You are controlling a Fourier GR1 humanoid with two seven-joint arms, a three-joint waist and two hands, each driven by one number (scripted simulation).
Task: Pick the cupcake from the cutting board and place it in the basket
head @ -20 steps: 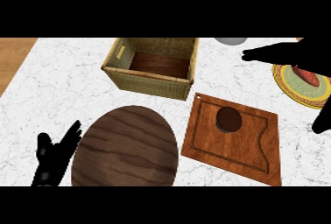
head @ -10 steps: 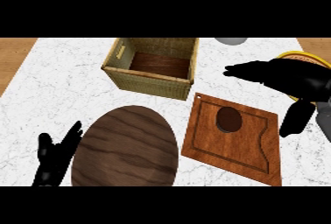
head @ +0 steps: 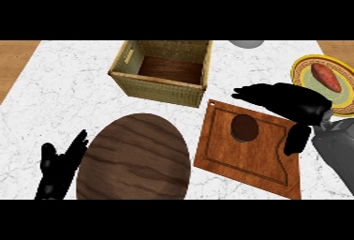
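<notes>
A dark brown cupcake (head: 244, 127) sits on the upper middle of the reddish wooden cutting board (head: 249, 157). My right hand (head: 294, 104) hovers over the board's upper right corner, open, fingers stretched left above the cupcake and thumb hanging down at the board's right side. It does not touch the cupcake. The woven basket (head: 152, 84) with a wooden floor stands behind the board to the left, nothing in it. At the lower left my left hand (head: 59, 166) rests open, fingers up.
A large oval dark wooden board (head: 133, 159) lies left of the cutting board. A yellow-rimmed plate (head: 304, 70) with a reddish food item sits at the right edge. A grey object (head: 246, 43) shows at the far edge. Wooden strips flank the marble counter.
My right hand has moved left and down from the plate area to above the cutting board, nearer the cupcake. The plate is uncovered now. The left hand has stayed put.
</notes>
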